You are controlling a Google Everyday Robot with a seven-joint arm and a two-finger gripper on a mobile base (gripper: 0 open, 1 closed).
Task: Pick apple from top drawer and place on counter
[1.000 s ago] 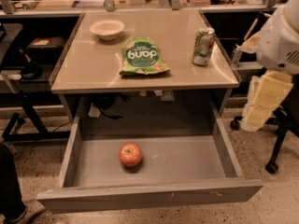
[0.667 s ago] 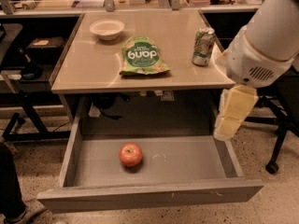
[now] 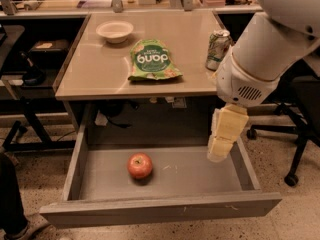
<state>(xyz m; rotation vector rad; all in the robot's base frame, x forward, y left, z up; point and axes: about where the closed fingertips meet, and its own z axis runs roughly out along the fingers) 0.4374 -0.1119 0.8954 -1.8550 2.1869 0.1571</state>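
The red-orange apple [image 3: 140,165] lies on the flat grey floor of the open top drawer [image 3: 195,176], left of its middle. The beige counter [image 3: 105,69] is above and behind the drawer. My gripper [image 3: 220,151] hangs from the large white arm at the right, with its pale yellow fingers pointing down over the right part of the drawer. It is to the right of the apple, apart from it, and holds nothing.
On the counter are a white bowl [image 3: 115,31], a green snack bag [image 3: 152,60] and a drink can [image 3: 218,49]. A cluttered wooden bench [image 3: 75,1] runs along the back. An office chair base [image 3: 290,149] stands at the right. A dark shape [image 3: 10,199] is at the lower left.
My arm has swung in from the right to the left and down, bringing the gripper from beside the drawer to over its right part. The apple has not moved.
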